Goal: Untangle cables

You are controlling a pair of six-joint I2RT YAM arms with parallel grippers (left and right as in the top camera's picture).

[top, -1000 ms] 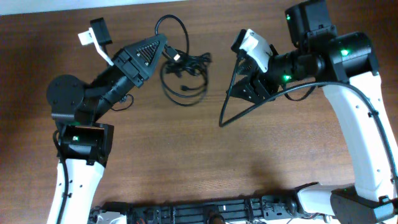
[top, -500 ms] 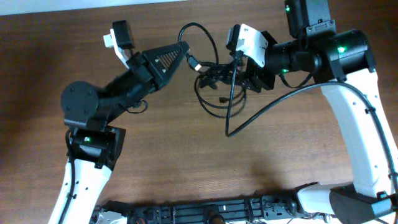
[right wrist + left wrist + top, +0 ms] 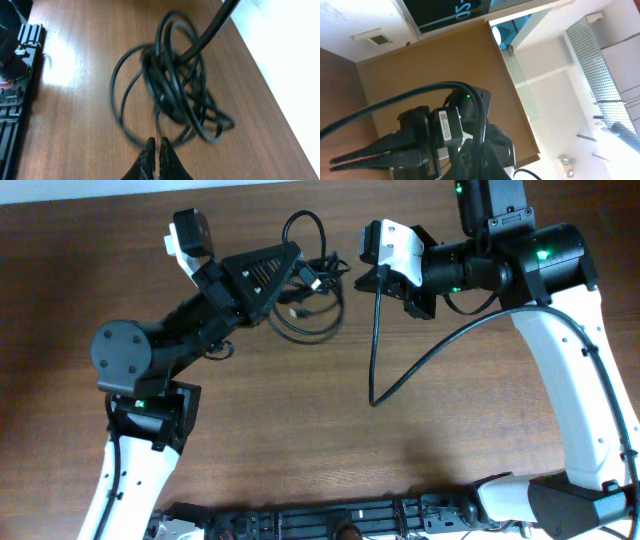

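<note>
Above the wood table (image 3: 300, 435), with cables (image 3: 315, 285) bundled in the air, right gripper (image 3: 155, 147) closed and empty, left gripper (image 3: 293, 256) state indeterminate, one outer loop should be gripped and drawn outward slowly

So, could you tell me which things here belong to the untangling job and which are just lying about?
For the job: bundle of thin black cables.
Just there: thick cable wired to the right arm; black rail along the table's near edge.

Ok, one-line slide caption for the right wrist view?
Right gripper, fingers shut, pointing at the tangled black cables hanging above the wooden table.
</note>
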